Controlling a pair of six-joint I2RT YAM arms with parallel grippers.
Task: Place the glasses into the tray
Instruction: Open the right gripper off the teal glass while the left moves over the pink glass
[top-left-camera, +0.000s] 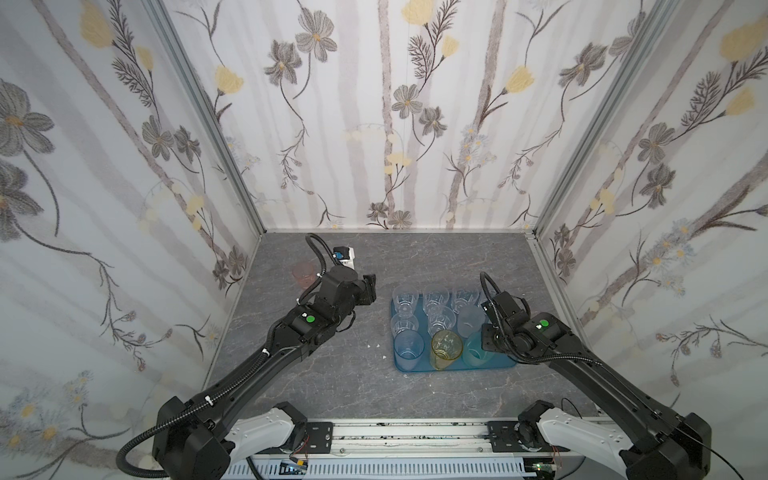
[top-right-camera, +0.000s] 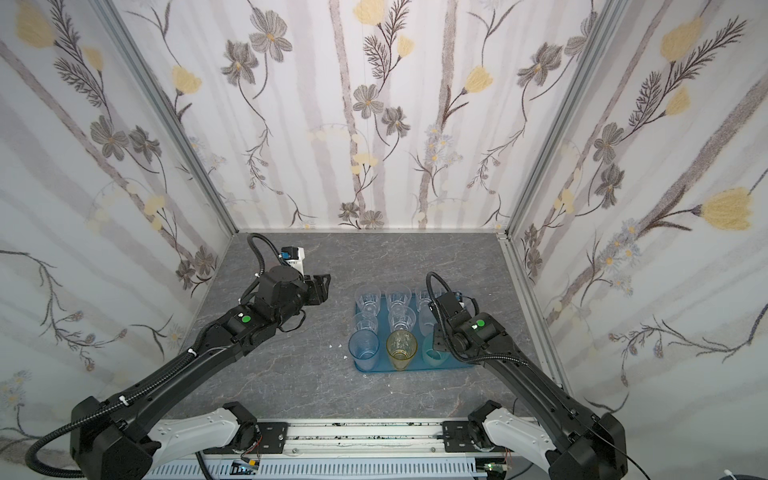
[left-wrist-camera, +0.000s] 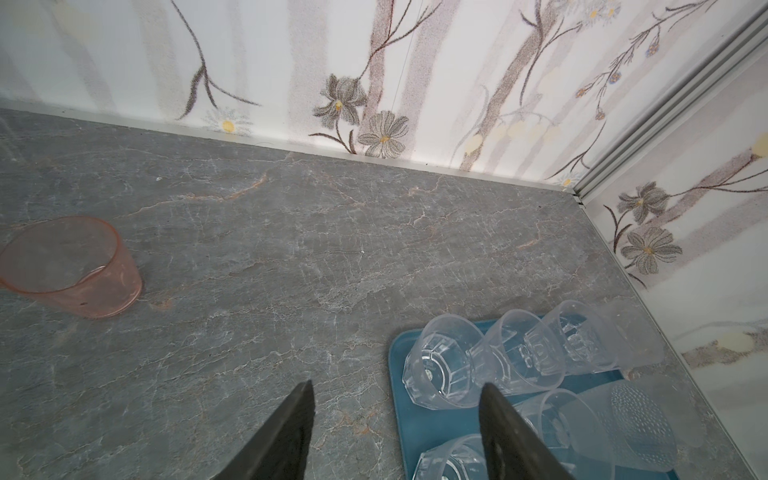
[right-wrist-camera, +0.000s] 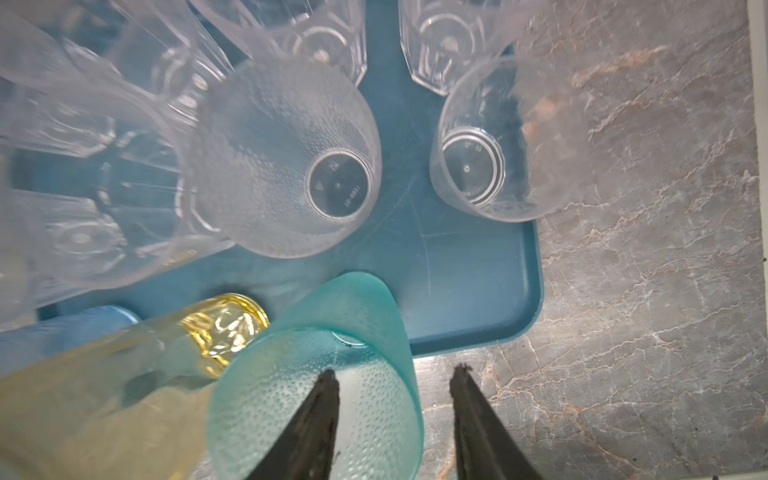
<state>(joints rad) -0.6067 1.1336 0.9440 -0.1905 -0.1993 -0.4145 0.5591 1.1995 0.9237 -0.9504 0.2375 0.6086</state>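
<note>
The right tool (right-wrist-camera: 395, 371), spread astride the rim of the teal glass (right-wrist-camera: 353, 311) in the tray's (right-wrist-camera: 478, 299) near corner, should rise straight up so nothing tips, while the left tool (left-wrist-camera: 397, 384), spread and empty, goes for the pink glass (left-wrist-camera: 70, 266) on the worktop (left-wrist-camera: 291, 249).

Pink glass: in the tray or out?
Out. The pink glass stands upright on the grey tabletop, well apart from the blue tray.
</note>
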